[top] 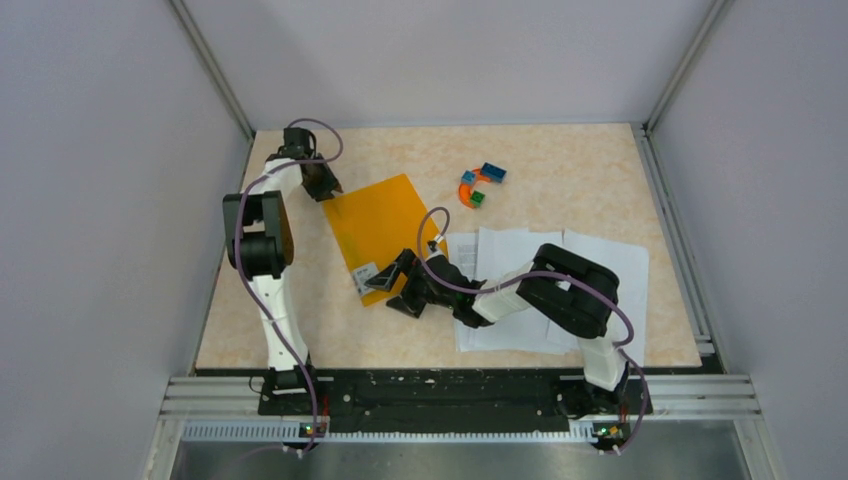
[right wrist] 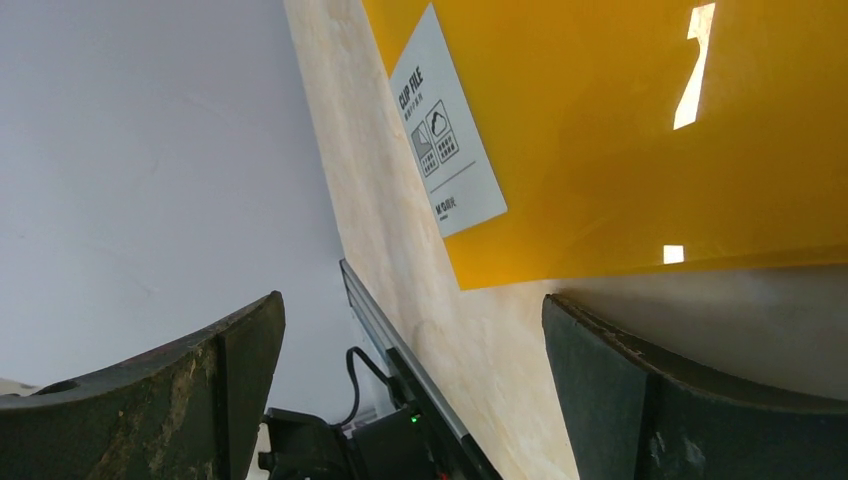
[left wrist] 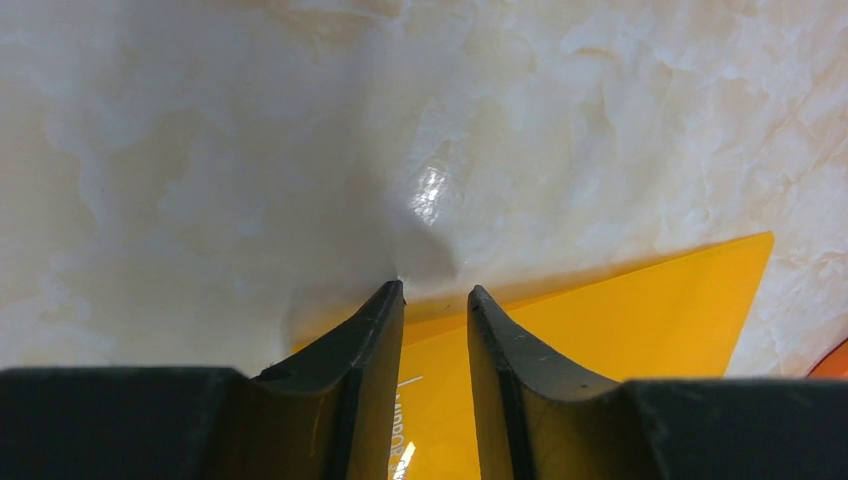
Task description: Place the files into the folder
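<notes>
The orange folder [top: 375, 225] lies flat and closed on the tabletop [top: 570, 165], left of the middle and turned at a slant to the edges. Its white label [right wrist: 445, 150] sits at the corner nearest the near edge.

The left gripper [left wrist: 435, 295] is down at the folder's far-left corner, towards the far-left corner of the tabletop. Its fingers [left wrist: 375, 335] stand only a narrow gap apart with the folder's edge running across between them. From the wrist view I cannot tell whether they pinch that edge or only straddle it.

The right gripper [right wrist: 410, 300] is spread wide and holds nothing. It sits low at the folder's near edge, just beside the labelled corner.

The files [top: 505, 255] lie as overlapping white sheets in the near-right part of the tabletop, partly under the right arm and apart from the folder. A few small coloured blocks [top: 478, 185] lie towards the far edge, just beyond the folder's far-right corner.
</notes>
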Available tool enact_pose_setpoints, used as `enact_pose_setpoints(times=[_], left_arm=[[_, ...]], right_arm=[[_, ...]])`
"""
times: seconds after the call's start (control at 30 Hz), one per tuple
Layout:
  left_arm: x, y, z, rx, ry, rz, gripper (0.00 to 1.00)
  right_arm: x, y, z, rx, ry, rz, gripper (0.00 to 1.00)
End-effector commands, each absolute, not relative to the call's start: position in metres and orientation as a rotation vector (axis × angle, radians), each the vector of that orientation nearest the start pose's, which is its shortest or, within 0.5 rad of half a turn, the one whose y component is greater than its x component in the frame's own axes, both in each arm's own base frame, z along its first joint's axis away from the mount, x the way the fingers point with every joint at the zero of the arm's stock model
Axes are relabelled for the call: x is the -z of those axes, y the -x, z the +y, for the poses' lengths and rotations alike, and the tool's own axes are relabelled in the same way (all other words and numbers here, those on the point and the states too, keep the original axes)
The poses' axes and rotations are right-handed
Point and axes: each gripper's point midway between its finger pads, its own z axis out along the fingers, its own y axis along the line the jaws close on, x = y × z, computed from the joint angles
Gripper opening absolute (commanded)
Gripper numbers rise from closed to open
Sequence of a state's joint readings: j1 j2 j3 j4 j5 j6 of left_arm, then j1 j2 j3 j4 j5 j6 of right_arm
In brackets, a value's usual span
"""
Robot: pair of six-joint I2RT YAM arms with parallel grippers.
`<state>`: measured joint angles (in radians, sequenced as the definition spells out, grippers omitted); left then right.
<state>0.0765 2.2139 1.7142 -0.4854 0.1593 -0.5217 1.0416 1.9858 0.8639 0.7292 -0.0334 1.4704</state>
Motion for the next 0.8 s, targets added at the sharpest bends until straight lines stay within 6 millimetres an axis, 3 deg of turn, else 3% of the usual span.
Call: enact_pose_setpoints(times=[0.0, 0.3, 0.77], left_arm=[[-0.046, -0.509, 0.005, 0.311, 0.739, 2.512, 0.34], [-0.044, -0.495, 0.012, 0.290, 0.770, 2.525, 0.26], [-0.035, -0.466, 0.033, 0.228, 0.872, 2.578, 0.10]], right_arm=[[-0.074, -0.233, 0.471, -1.565, -0.501, 2.255, 0.98], [-0.073, -0.243, 0.470, -1.578, -0.529, 2.225, 0.97], [-0.098, -0.247, 0.468, -1.658, -0.526, 2.128, 0.94]])
